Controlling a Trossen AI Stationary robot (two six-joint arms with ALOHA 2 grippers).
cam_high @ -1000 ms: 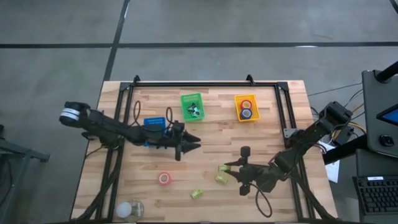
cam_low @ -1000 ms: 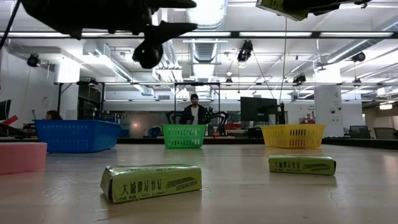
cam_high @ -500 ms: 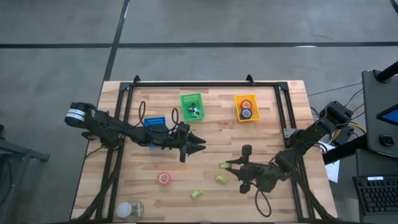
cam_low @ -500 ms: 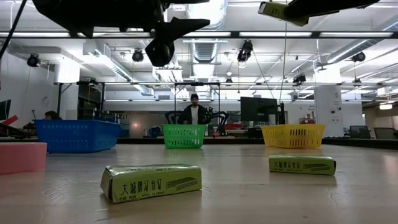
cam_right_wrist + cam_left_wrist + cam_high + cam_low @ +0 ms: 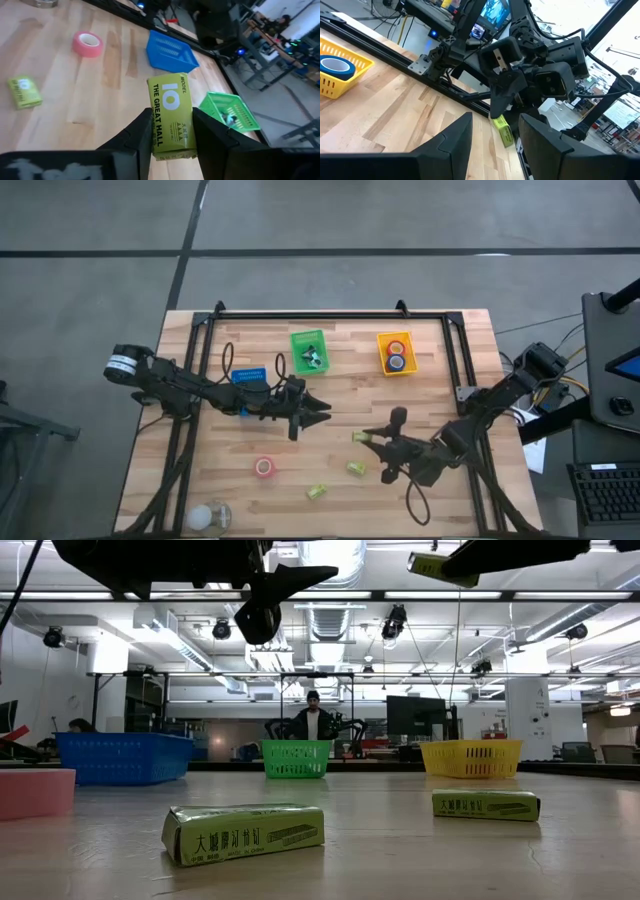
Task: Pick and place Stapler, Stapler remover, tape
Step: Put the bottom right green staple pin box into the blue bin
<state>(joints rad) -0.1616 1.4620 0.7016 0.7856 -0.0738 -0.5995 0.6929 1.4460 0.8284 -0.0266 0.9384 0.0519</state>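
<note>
My right gripper [image 5: 366, 438] is shut on a green staple box [image 5: 170, 117] above the table's middle right; the low view shows the box [image 5: 432, 564] high over the table. My left gripper [image 5: 320, 416] hovers open just left of it, holding nothing, with its fingers [image 5: 454, 136] apart. Two more green boxes [image 5: 354, 468] [image 5: 316, 492] lie flat on the table. A red tape roll [image 5: 264, 467] lies flat near the front. A red and a blue tape roll sit in the yellow basket [image 5: 396, 366]. My right gripper pinches the green staple box between its two fingers, one on each long side [image 5: 155, 131]. The fingers come from the table's right, about level, and the printed top face shows between them. The box is lifted clear of the table.
A green basket [image 5: 309, 352] with small metal items and a blue basket [image 5: 248, 377] stand near the far side. A pale round object [image 5: 205, 516] lies at the front left corner. A black frame [image 5: 330, 314] runs round the table's edges. A person [image 5: 313, 718] stands behind the table.
My right gripper has carried the green box up and a little toward the far and left side. My left gripper moved toward the table's right, then held still.
</note>
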